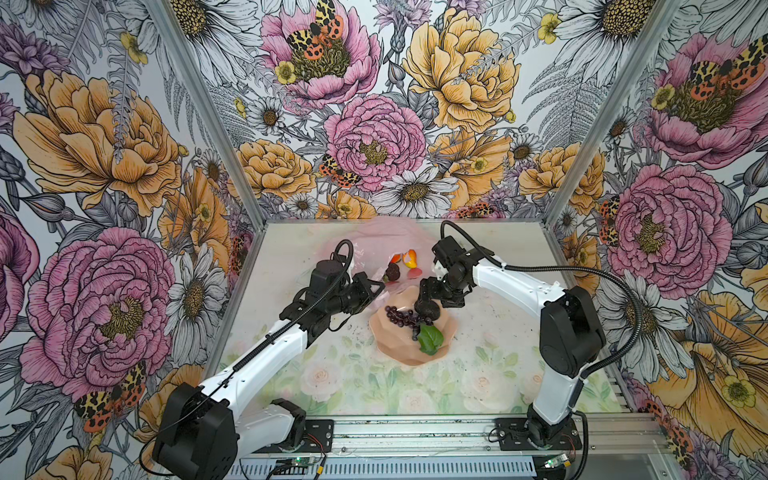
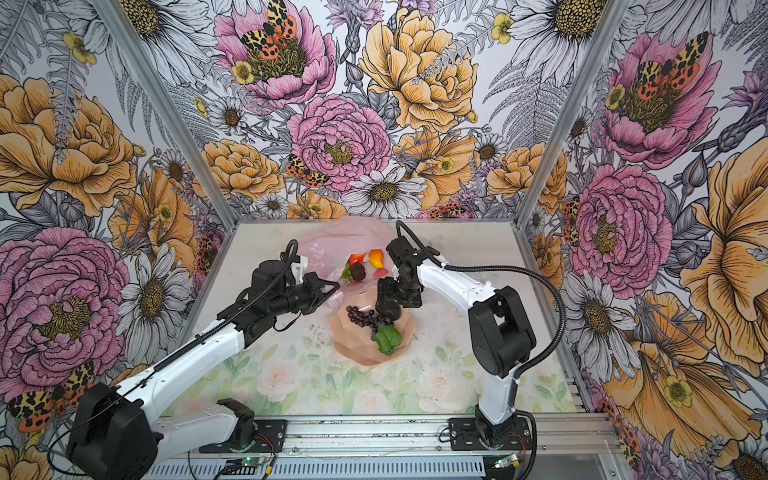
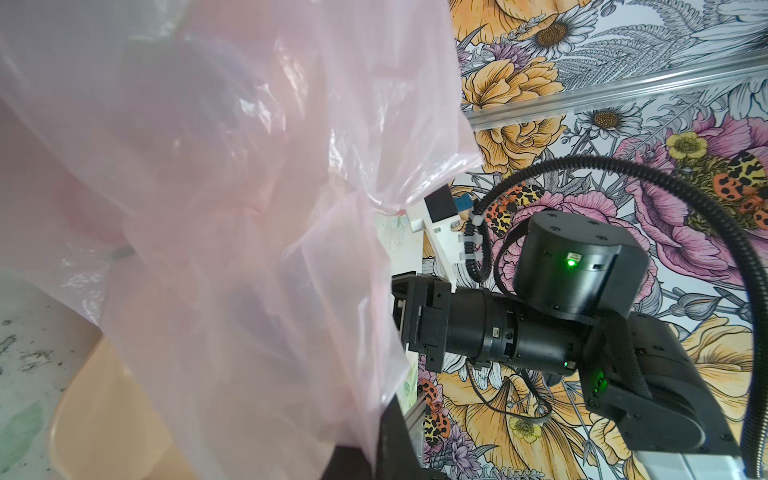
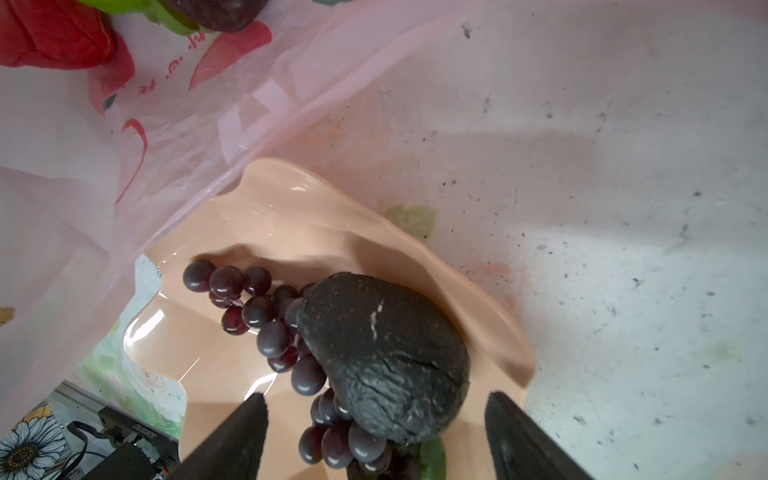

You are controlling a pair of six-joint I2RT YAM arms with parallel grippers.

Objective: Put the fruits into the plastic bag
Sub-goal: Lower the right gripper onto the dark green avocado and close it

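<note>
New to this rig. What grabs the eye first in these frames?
The loud floral wallpaper on all three walls hits first. Then, mid-table, the peach bowl holds a dark avocado lying against purple grapes, with the right pincer open over the avocado. Behind the bowl, the left pincer pinches the pale-pink plastic bag, with bright fruits showing inside.

The avocado (image 4: 382, 353) looks rough and matt, the grapes (image 4: 272, 338) glossy.
</note>
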